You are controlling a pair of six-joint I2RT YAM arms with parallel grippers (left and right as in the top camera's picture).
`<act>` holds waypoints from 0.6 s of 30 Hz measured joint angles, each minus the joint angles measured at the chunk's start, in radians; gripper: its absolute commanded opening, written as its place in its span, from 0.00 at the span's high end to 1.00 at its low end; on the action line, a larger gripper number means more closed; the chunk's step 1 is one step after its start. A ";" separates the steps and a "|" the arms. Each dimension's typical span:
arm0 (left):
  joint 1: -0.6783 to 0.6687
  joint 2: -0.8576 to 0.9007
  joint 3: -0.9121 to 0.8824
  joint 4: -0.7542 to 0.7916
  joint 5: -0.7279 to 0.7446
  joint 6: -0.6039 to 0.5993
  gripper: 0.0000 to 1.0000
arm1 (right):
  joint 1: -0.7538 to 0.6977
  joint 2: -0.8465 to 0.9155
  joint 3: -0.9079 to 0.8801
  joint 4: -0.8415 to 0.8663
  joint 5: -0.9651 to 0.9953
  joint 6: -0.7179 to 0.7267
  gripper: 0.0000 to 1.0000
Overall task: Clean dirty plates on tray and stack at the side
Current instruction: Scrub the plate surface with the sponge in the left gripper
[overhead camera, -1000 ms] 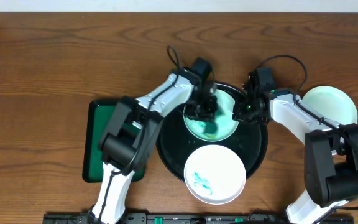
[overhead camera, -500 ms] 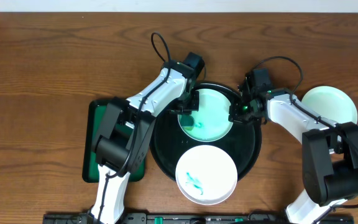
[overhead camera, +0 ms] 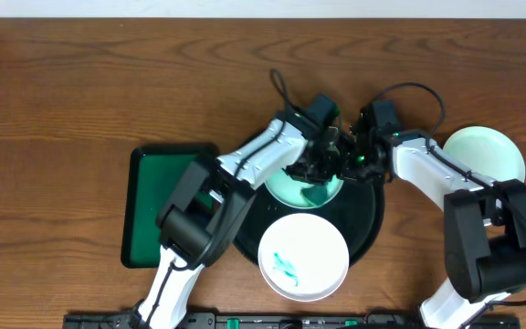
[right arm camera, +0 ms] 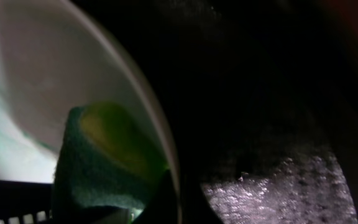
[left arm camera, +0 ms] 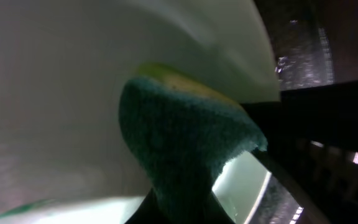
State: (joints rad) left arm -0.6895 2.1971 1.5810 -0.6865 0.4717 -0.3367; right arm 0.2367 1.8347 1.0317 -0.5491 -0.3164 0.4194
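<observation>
- Since half a second ago the left gripper (overhead camera: 321, 167) has swung from the left rim of the mint plate (overhead camera: 286, 187) across to its right half, and now sits just beside the right gripper (overhead camera: 352, 163).
- Tray (overhead camera: 370, 228) and plates lie where they did half a second ago.
- Left gripper: closed on a green sponge (left arm camera: 185, 143). The left wrist view shows the sponge's yellow face pressed against the pale inside of the mint plate, close to the rim.
- Right gripper: pinched narrow at the mint plate's right edge. In the right wrist view the rim runs down into the dark fingers at the bottom of the frame, so it appears to hold the plate by that rim.
- Same view: the sponge shows just inside the rim, a yellow-green layer beside the darker green, with teal smears on the plate to its left.
- Mint plate: on the far half of the black tray, largely covered from above by the left arm.
- White plate (overhead camera: 322, 245): on the near half of the tray, its near edge reaching past the tray's rim, with a teal smear left of its centre.
- Clean plate (overhead camera: 488, 153): pale mint, no smears visible, on the table (overhead camera: 80, 91) well to the right of the tray.
- Green tray (overhead camera: 158, 206): rectangular, left of the black tray, under the left arm.
</observation>
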 measured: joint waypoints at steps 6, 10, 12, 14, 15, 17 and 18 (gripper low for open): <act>0.006 0.002 -0.004 0.016 0.030 -0.001 0.93 | -0.003 0.000 0.000 -0.005 -0.002 0.002 0.99; 0.026 0.006 -0.005 0.010 0.040 -0.023 0.93 | -0.003 0.000 0.000 -0.005 -0.002 0.002 0.99; 0.039 0.006 -0.005 0.001 0.036 -0.053 0.93 | -0.003 0.000 0.000 -0.004 -0.003 0.002 0.99; 0.062 0.005 -0.004 -0.003 0.020 -0.089 0.93 | -0.003 0.000 0.000 -0.004 -0.004 0.002 0.99; 0.077 0.004 -0.004 -0.004 0.009 -0.110 0.93 | -0.003 0.000 0.000 -0.004 -0.004 0.002 0.99; 0.119 0.002 -0.003 -0.004 -0.019 -0.151 0.93 | -0.003 0.000 0.000 -0.004 -0.004 0.002 0.99; 0.137 0.000 -0.002 -0.004 -0.035 -0.166 0.93 | -0.003 0.000 0.000 -0.004 -0.004 0.002 0.99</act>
State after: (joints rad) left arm -0.5529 2.1971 1.5791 -0.6903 0.4370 -0.5026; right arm 0.2333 1.8347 1.0321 -0.5533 -0.3206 0.4213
